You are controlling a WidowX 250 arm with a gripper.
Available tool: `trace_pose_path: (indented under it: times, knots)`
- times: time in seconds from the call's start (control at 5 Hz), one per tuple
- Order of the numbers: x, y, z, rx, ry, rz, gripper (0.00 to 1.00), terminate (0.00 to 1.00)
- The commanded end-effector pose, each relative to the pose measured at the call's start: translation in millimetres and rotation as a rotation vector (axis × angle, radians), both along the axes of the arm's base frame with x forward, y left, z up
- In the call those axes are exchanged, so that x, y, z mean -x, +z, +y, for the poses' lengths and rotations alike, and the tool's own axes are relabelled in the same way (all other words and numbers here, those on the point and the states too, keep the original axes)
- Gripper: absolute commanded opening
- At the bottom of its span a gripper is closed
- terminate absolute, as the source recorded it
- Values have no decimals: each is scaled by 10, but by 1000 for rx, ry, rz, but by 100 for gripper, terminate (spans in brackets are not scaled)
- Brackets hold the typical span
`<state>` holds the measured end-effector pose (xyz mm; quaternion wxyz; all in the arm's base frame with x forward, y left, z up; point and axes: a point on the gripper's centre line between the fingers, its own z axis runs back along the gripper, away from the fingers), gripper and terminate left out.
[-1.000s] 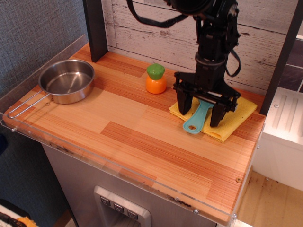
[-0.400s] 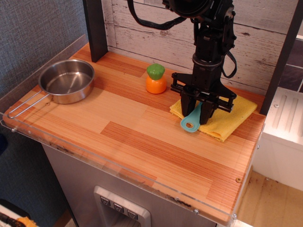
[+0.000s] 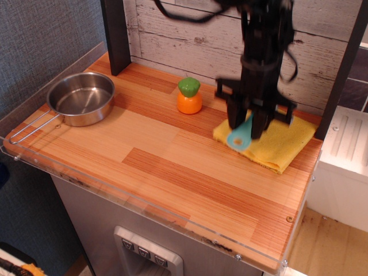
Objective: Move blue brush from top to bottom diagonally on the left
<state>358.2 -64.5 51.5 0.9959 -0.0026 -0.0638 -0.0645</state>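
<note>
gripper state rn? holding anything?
Gripper: closed on the small light-blue plastic brush, loop-ended handle sticking out below the fingers, over the yellow cloth.

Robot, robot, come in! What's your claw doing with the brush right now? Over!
Gripper shut on blue brush, lifted over yellow cloth. Orange toy and pan sit to the side, nothing blocking.
</note>
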Motion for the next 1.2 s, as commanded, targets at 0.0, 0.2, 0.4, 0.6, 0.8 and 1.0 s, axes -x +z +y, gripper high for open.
trace_pose_path:
  times: [0.0, 0.2, 0.4, 0.6, 0.8, 1.0]
  knots:
    - [123, 380, 364, 4, 95, -77, 0, 0]
    - [212, 400, 647, -43, 123, -43, 0, 0]
    - [414, 434, 1012, -81, 112, -2, 0, 0]
    - [657, 388, 1224, -108, 97, 28, 0, 0]
    - [805, 260, 1369, -110, 125, 64, 0, 0]
    - [835, 112, 1409, -115, 132, 87, 0, 0]
